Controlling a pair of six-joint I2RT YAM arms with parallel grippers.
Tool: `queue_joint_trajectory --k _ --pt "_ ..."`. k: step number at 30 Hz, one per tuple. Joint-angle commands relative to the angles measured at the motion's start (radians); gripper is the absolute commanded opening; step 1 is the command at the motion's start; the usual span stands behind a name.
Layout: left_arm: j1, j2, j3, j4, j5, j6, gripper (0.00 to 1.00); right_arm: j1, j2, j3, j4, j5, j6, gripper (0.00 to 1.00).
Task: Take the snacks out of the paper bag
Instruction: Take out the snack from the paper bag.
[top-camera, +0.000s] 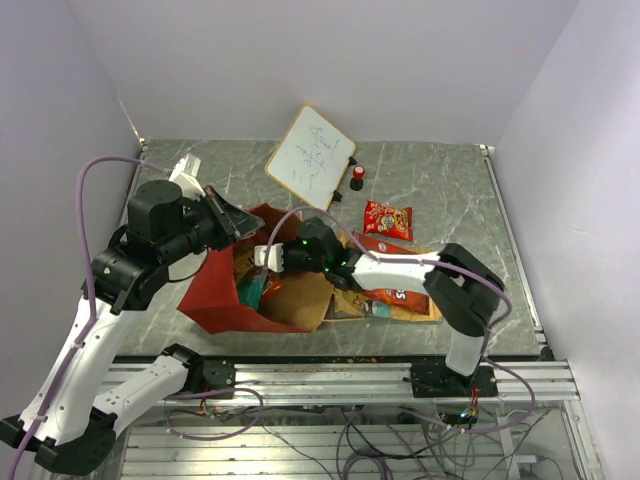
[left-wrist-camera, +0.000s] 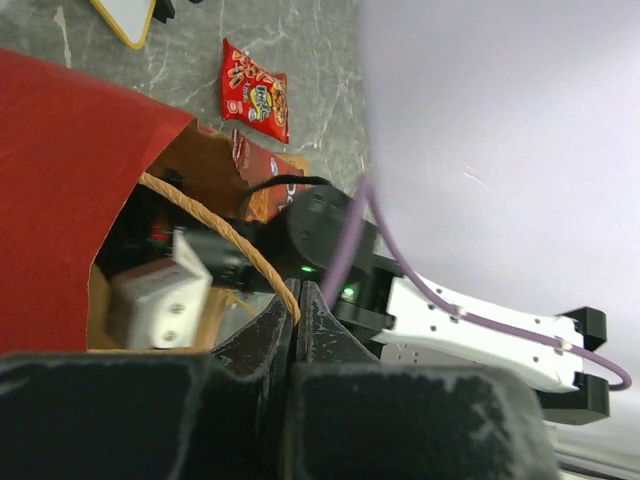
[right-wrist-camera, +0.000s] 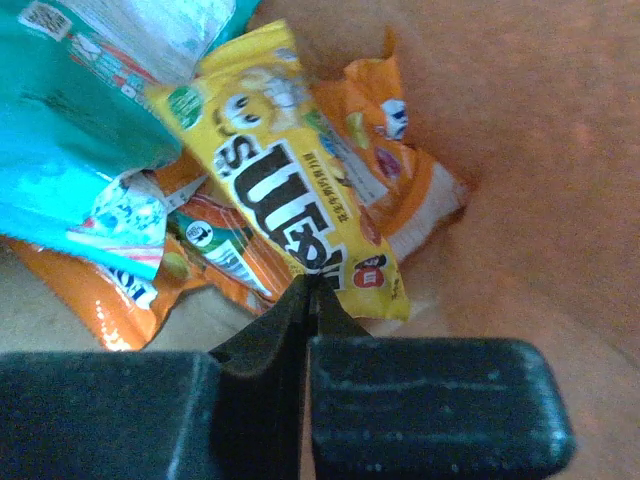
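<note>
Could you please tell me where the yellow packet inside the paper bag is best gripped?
Grip the yellow crinkly snack packet by its flat lower end seam, coming through the mouth of the red paper bag. It lies on top of the orange packets with that thin end toward the right gripper, whose tips meet there.

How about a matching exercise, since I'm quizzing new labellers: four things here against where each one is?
Things:
1. yellow packet
2. lone red packet
3. tan handle
4. whiteboard

Places:
A. flat on the table, outside the paper bag
B. between the shut left jaws
C. at the table's far end
D. inside the bag, at the tips of the right jaws

Pairs: 1-D, 2-A, 3-B, 4-C
</note>
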Motion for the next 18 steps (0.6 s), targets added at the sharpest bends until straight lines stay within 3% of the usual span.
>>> queue_joint_trajectory --k 1,11,18 --pt "-0.008 -0.028 0.033 0.022 -0.052 -0.009 0.07 0.001 -0.182 -0.041 -0.042 0.021 0.087 0.0" --pt "-0.008 -0.004 0.032 0.057 -0.093 0.007 0.07 -0.001 -0.671 -0.212 -0.325 0.127 0.096 0.0" --pt "-0.009 0.046 0.041 0.077 -0.095 0.04 0.07 -0.018 -0.94 -0.284 -0.318 0.448 0.236 0.0"
